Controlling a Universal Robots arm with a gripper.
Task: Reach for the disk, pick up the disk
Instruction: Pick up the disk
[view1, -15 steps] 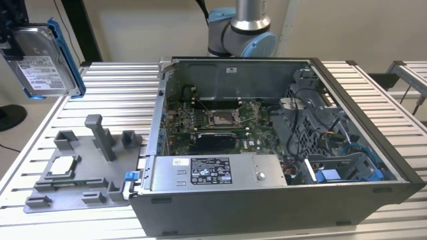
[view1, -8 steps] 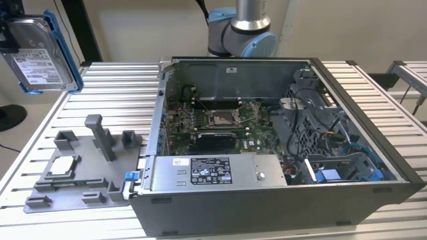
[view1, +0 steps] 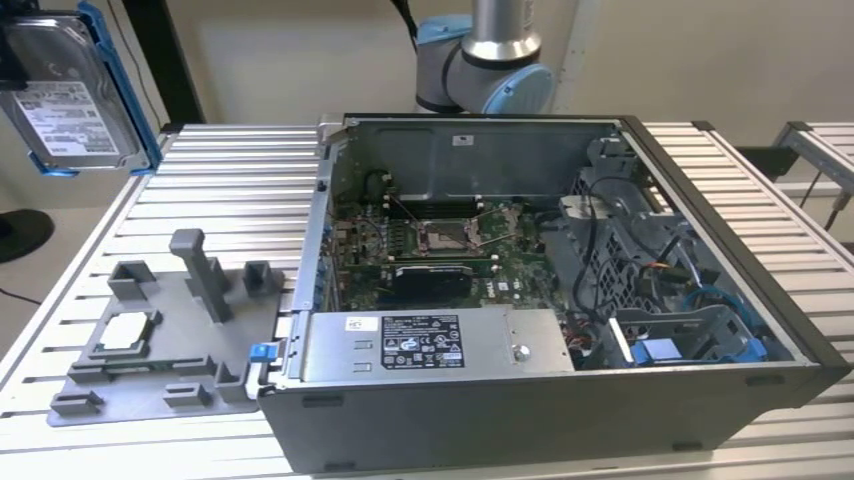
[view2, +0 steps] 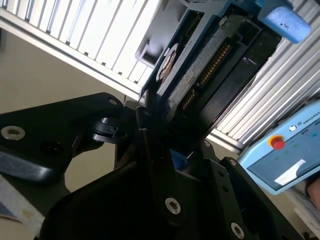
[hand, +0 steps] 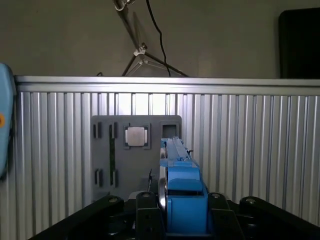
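**Exterior view: disk held in my gripper, clear of the desk**

Exterior view puts the disk (view1: 74, 95) high at that view's left, in the air above the ribbed metal desk (view1: 227, 170). It stands on end, a little tilted, with its white label facing the camera and its blue bracket along the edge.

In the first wrist view my gripper (hand: 180, 205) is clamped on the disk (hand: 182, 185), with a black finger (hand: 145, 210) against each side of the blue bracket. The second wrist view shows the same hold, the disk (view2: 210, 55) jutting out from between my fingers (view2: 150, 135).

Below on the desk lies the grey stand (view1: 160, 330) with a square silver chip (view1: 127, 330) on it. The open computer case (view1: 534, 300) sits just beside the stand, toward the exterior view's right.
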